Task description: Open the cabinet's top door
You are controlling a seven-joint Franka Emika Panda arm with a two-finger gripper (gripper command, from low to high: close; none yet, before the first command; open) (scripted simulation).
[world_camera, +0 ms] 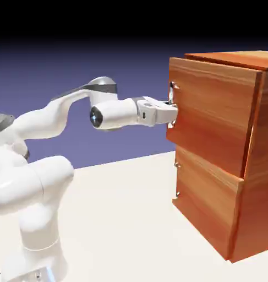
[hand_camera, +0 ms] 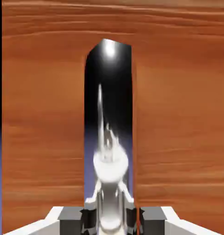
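Note:
The cabinet [world_camera: 257,165] of reddish-brown wood stands at the exterior view's right. Its top door [world_camera: 213,118] is the upper panel, with a thin silver vertical handle [world_camera: 172,102] at its left edge. My gripper [world_camera: 171,112] reaches level from the left and is shut on that handle. In the hand view the shiny handle [hand_camera: 109,114] runs up the middle, large, against the door's wood [hand_camera: 178,114]. The grey fingertips [hand_camera: 88,218] press on it from both sides at the bottom edge, my gripper [hand_camera: 110,220] closed around the bar.
Below the top door sits the shorter lower panel [world_camera: 204,204] with its own small silver handle [world_camera: 177,179]. The cabinet rests on a pale table [world_camera: 130,220]. The white arm [world_camera: 42,182] rises from the lower left.

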